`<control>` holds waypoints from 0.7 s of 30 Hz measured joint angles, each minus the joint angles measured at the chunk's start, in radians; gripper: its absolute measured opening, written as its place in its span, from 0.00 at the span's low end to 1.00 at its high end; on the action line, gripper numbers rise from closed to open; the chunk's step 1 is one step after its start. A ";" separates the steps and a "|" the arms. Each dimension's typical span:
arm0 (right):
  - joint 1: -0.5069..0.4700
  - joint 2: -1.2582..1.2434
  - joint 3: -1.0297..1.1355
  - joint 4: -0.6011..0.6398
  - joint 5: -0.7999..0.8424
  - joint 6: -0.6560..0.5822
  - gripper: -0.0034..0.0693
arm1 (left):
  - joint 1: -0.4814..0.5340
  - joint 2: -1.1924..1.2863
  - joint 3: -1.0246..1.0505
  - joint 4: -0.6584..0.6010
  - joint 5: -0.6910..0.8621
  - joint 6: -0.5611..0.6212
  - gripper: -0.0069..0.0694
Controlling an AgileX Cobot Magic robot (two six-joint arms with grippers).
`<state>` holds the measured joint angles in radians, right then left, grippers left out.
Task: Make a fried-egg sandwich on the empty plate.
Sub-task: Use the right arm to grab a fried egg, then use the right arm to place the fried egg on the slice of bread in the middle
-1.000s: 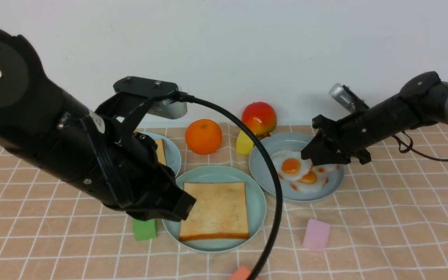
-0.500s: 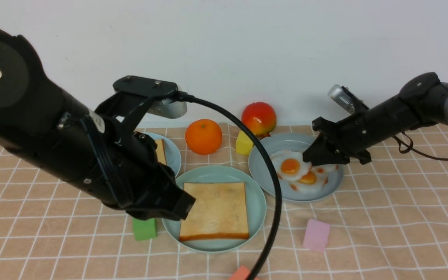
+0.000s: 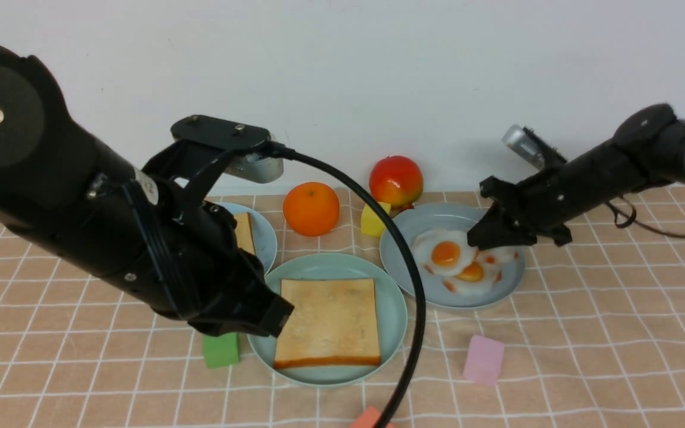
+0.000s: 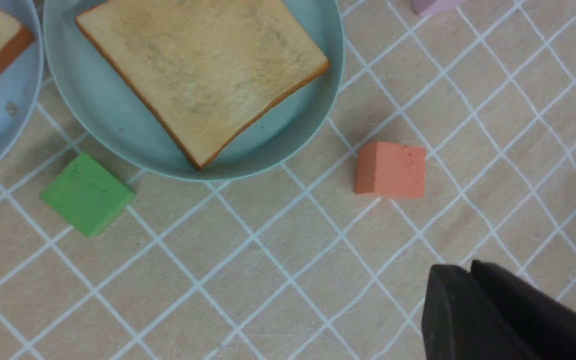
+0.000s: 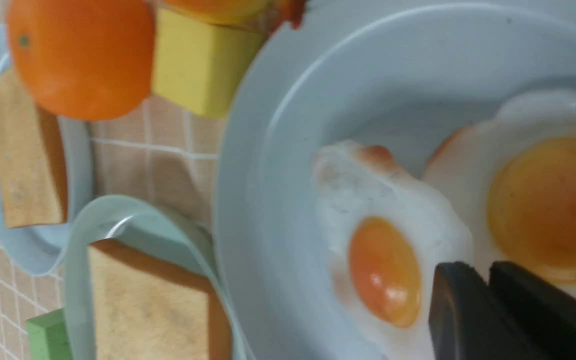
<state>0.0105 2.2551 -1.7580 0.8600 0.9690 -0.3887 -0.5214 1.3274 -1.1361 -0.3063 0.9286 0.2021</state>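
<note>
R gripper (image 3: 475,242), jaws narrow, seemingly pinching egg (image 3: 445,254) edge; my target, toast (image 3: 327,321) on green plate (image 3: 324,266), lies to its left, nearer base. L gripper (image 3: 282,311) closed, empty.

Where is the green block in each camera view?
Front view: green block on the cloth by the mint-green plate's near left rim.
Left wrist view: just off that plate's rim.
Right wrist view: partly cut off, beside that plate.
Shared landmark: the plate's toast slice.
</note>
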 joint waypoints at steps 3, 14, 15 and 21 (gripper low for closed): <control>0.000 -0.032 0.000 -0.012 0.004 -0.001 0.13 | 0.000 0.000 0.000 0.025 0.000 -0.014 0.16; 0.051 -0.130 0.000 0.004 0.093 -0.002 0.11 | 0.000 0.000 0.000 0.155 0.048 -0.145 0.17; 0.066 -0.130 0.001 0.016 0.097 -0.002 0.11 | 0.000 0.000 0.000 0.156 0.055 -0.146 0.17; 0.190 -0.130 0.001 0.055 0.121 -0.049 0.11 | 0.000 0.000 0.000 0.176 0.086 -0.152 0.18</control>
<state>0.2001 2.1253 -1.7572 0.9146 1.0904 -0.4380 -0.5214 1.3274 -1.1361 -0.1303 1.0146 0.0504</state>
